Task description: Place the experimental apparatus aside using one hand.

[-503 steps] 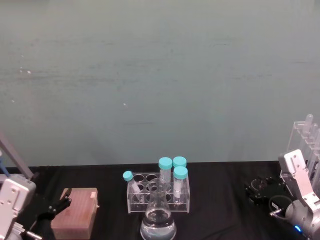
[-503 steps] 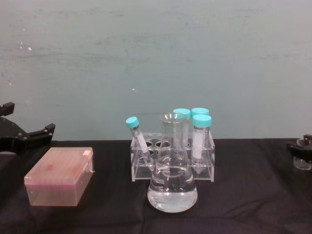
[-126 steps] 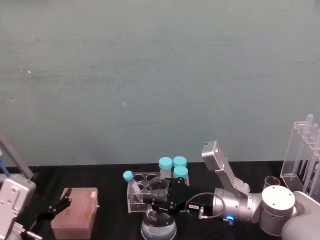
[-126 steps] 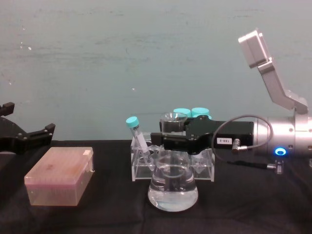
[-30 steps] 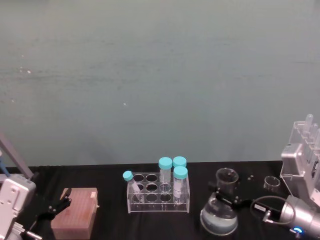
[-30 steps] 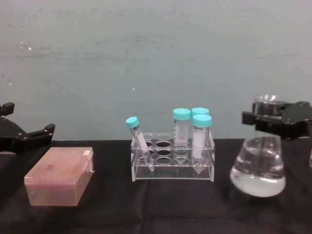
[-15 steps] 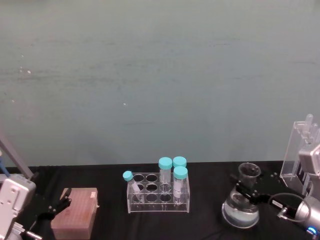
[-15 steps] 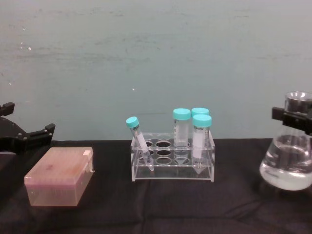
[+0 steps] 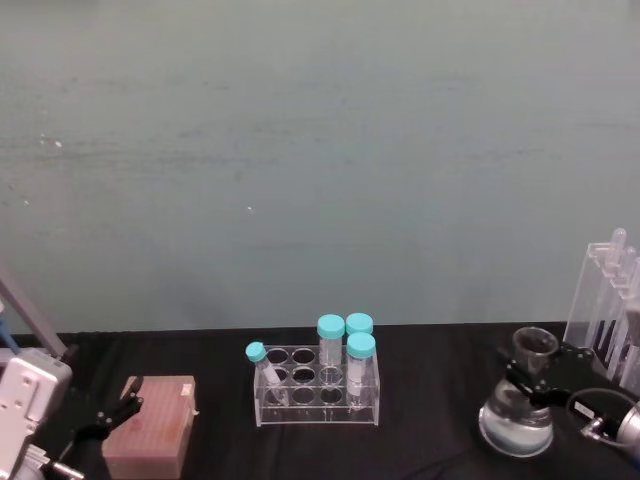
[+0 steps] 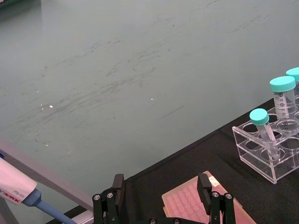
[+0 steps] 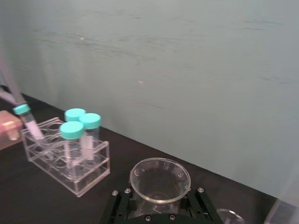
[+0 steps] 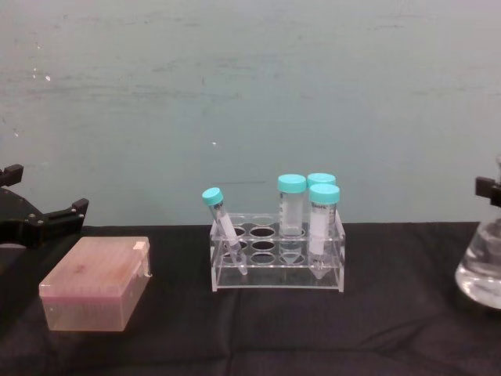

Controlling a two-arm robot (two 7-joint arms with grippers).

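Note:
My right gripper (image 9: 538, 372) is shut on the neck of the large conical flask (image 9: 516, 418), which holds clear liquid. The flask stands upright at the far right of the black cloth, close beside the tall acrylic rack of long glass tubes (image 9: 605, 300). Whether its base touches the cloth I cannot tell. In the right wrist view the flask mouth (image 11: 160, 179) sits between the gripper's black fingers (image 11: 119, 205), and the rim of the small beaker (image 11: 230, 215) shows just beyond. In the chest view the flask (image 12: 481, 274) is cut by the right edge. My left gripper (image 10: 160, 186) is parked open at the left.
A clear tube rack (image 9: 318, 385) with several teal-capped tubes stands mid-table. A pink tip box (image 9: 150, 425) lies at the left, under the left gripper (image 9: 110, 415). A pipette (image 10: 18, 191) leans at the far left.
The right gripper has carried the flask further right, from right of the teal-capped tube rack to beside the tall glass-tube rack. The left arm has stayed still.

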